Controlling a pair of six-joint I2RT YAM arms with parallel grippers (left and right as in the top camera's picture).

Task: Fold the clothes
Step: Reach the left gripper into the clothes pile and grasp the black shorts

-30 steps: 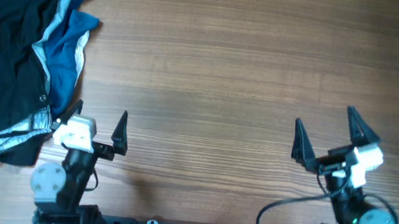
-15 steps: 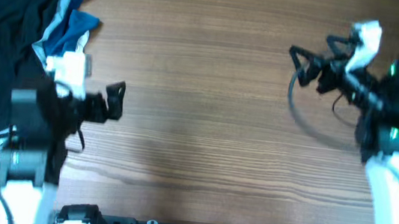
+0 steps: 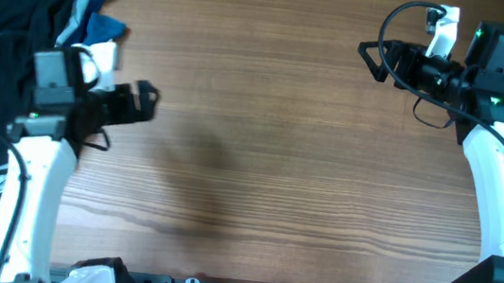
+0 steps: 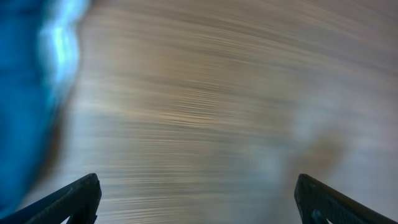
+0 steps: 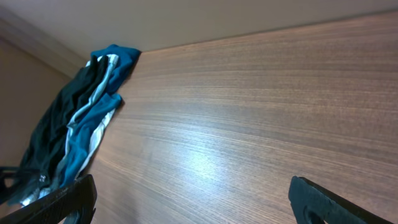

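The left tool (image 3: pixel 145 103) is spread wide and holds nothing. In its wrist view the two dark fingers (image 4: pixel 78 198) sit at the bottom corners, with only bare wood of the table (image 4: pixel 205 112) between them. That view is blurred, so fine detail is lost. From above, this tool hangs over the table's left part and points toward the middle, touching nothing that can be seen.

The clothes (image 3: pixel 5 56) lie in a crumpled heap of black, blue and pale grey fabric behind this tool and off to its side, near the table's far left corner. A blue smear of them fills the edge beside the tool's left finger in the wrist view (image 4: pixel 25 93).

The right tool (image 3: pixel 372 60) is also fully spread and empty, raised over the table's far right part and aimed across the wood toward the heap. Its wrist view (image 5: pixel 193 202) shows both fingertips low in the corners. The clothes (image 5: pixel 81 130) are well ahead of it and to its left, with a long stretch of bare table between.
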